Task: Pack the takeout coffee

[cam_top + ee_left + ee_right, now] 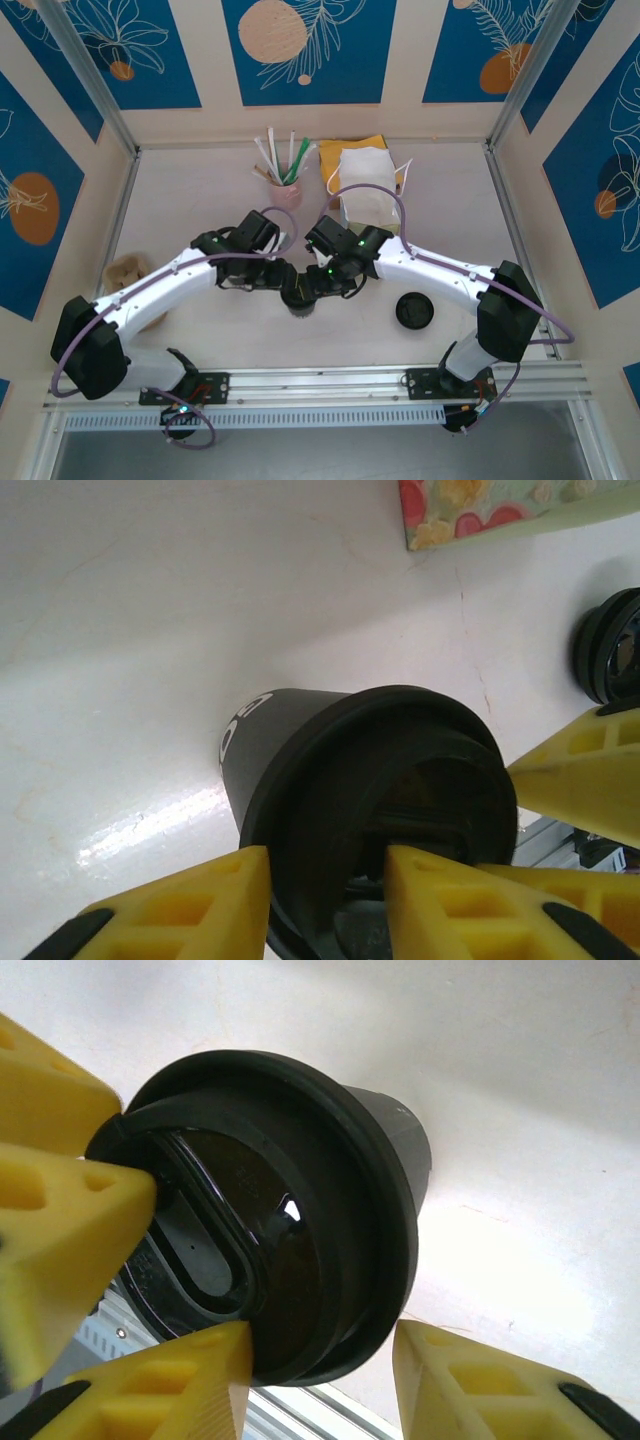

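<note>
From where I stand, the small paper coffee cup (pixel 262 742) looks dark grey down its wall. It is capped by a round black plastic lid (pixel 300 1210) with an oval shape moulded in its top. It sits on the table a little in front of the pink cup of straws (pixel 285 190), with both grippers at it. The left gripper (pixel 325 865) has its yellow fingers (pixel 170 910) narrowly apart with the lid's rim between them. The right gripper (pixel 320 1335) straddles the rim likewise, one finger (pixel 170 1390) against the lid. Whether either truly pinches it, I cannot tell.

The table (pixel 200 190) is pale cream and glossy. Just right of the straw cup stands a pale-yellow paper bag (pixel 365 180). Further right and nearer the arms lies a second black lid (pixel 414 311). Well to the left sits a tan cardboard holder (pixel 125 275). Behind, the cream walls carry blue panels (pixel 305 45) with white leaves and orange discs.

White lettering (pixel 245 725) curls round the cup's wall, too cut off to read.
</note>
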